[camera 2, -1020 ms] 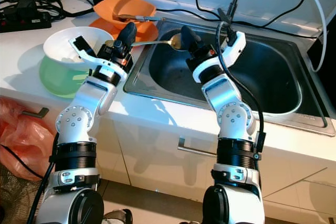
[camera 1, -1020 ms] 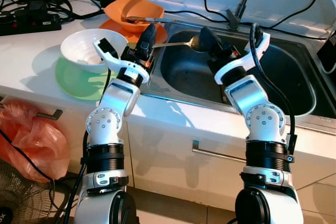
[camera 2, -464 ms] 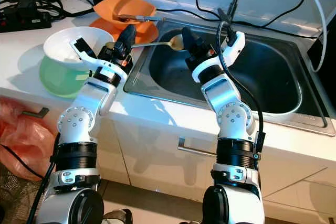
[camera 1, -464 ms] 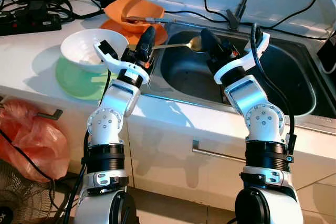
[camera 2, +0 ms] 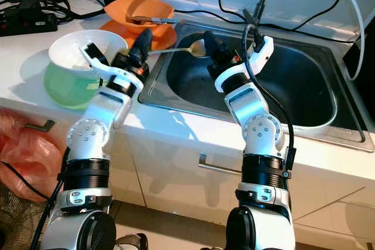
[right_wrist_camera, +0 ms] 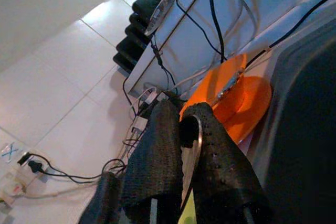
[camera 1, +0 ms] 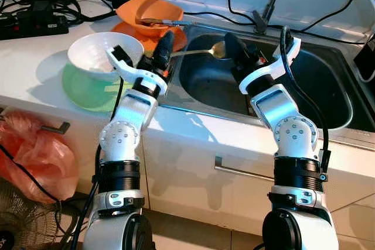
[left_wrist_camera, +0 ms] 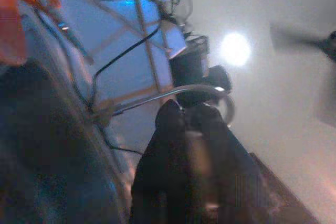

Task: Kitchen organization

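A gold-toned metal spoon [camera 1: 202, 51] hangs level over the left rim of the steel sink [camera 1: 281, 95]. My left gripper [camera 1: 165, 39] is shut on the handle end. My right gripper [camera 1: 230, 40] is shut at the spoon's bowl [camera 1: 218, 49]. In the right wrist view a shiny strip of the spoon [right_wrist_camera: 190, 142] sits pinched between the black fingers [right_wrist_camera: 157, 150]. The left wrist view has its fingers [left_wrist_camera: 173, 145] pressed together, pointing slightly above level. A white bowl [camera 1: 96, 51] rests on a green plate [camera 1: 85, 92] just left of the left gripper.
An orange bowl [camera 1: 146, 9] holding a utensil sits on an orange plate [camera 1: 177, 36] behind the left gripper. The tap [camera 1: 268, 11] rises behind the sink. Cables and a power strip [camera 1: 32, 23] crowd the counter's back. An orange bag [camera 1: 35, 153] hangs below.
My left wrist has shifted slightly right toward the sink, and the spoon's handle end has dipped slightly. The right gripper has held almost still.
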Robot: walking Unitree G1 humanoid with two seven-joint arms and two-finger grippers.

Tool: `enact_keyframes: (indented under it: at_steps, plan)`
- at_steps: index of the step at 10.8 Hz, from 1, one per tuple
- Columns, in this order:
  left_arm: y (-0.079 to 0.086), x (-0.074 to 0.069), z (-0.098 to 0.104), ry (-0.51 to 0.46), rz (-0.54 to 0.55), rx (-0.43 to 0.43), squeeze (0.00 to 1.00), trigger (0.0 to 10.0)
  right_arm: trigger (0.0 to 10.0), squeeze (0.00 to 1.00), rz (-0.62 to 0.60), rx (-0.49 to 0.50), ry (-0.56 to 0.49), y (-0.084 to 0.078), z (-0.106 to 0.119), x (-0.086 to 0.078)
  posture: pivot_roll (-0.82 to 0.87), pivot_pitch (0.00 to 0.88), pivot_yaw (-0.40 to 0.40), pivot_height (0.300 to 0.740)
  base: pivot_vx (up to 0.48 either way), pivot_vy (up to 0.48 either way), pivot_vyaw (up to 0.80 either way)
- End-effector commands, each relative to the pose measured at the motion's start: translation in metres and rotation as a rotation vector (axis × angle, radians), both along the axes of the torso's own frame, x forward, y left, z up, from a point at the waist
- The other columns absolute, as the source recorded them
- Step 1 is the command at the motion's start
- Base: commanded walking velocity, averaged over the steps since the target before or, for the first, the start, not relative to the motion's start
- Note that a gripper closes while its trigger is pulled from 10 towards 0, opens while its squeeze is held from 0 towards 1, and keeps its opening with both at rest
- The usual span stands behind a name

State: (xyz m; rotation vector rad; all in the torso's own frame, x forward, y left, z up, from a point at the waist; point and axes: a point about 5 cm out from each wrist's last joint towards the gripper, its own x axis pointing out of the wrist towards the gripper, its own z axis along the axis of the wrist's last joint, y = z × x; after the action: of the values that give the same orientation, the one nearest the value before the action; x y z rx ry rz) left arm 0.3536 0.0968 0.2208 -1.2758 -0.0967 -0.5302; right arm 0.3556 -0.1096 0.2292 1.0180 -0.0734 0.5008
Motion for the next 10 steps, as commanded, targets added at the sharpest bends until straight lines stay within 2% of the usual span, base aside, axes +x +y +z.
enact_keyframes:
  at_steps: [1, 4, 7, 8, 9, 10]
  plan:
    - [-0.022, -0.005, -0.004, 0.015, -0.046, -0.019, 1.0, 10.0, 0.0, 0.0, -0.049, -0.021, 0.055, -0.009, -0.008, 0.003, 0.04, 0.067, -0.068, 0.74, 0.0, 0.0, 0.0]
    - [-0.024, -0.005, -0.005, 0.019, -0.036, 0.024, 1.0, 10.0, 0.0, 0.0, -0.105, -0.009, 0.091, -0.015, -0.009, 0.008, 0.04, 0.07, -0.066, 0.74, 0.0, 0.0, 0.0]
    - [-0.029, -0.008, -0.007, 0.018, -0.062, 0.081, 1.0, 10.0, 0.0, 0.0, -0.276, -0.01, 0.123, -0.034, -0.008, 0.016, 0.04, 0.074, -0.062, 0.74, 0.0, 0.0, 0.0]
    - [-0.034, -0.011, -0.009, 0.013, -0.089, 0.124, 1.0, 10.0, 0.0, 0.0, -0.364, -0.013, 0.123, -0.049, -0.005, 0.02, 0.04, 0.075, -0.061, 0.74, 0.0, 0.0, 0.0]
    - [-0.039, -0.014, -0.012, 0.003, -0.119, 0.206, 1.0, 10.0, 0.0, 0.0, -0.436, -0.036, 0.123, -0.06, -0.004, 0.023, 0.05, 0.077, -0.061, 0.74, 0.0, 0.0, 0.0]
    - [-0.043, -0.017, -0.014, -0.031, -0.133, 0.327, 1.0, 10.0, 0.0, 0.0, -0.509, -0.116, 0.112, -0.071, -0.002, 0.026, 0.05, 0.082, -0.06, 0.74, 0.0, 0.0, 0.0]
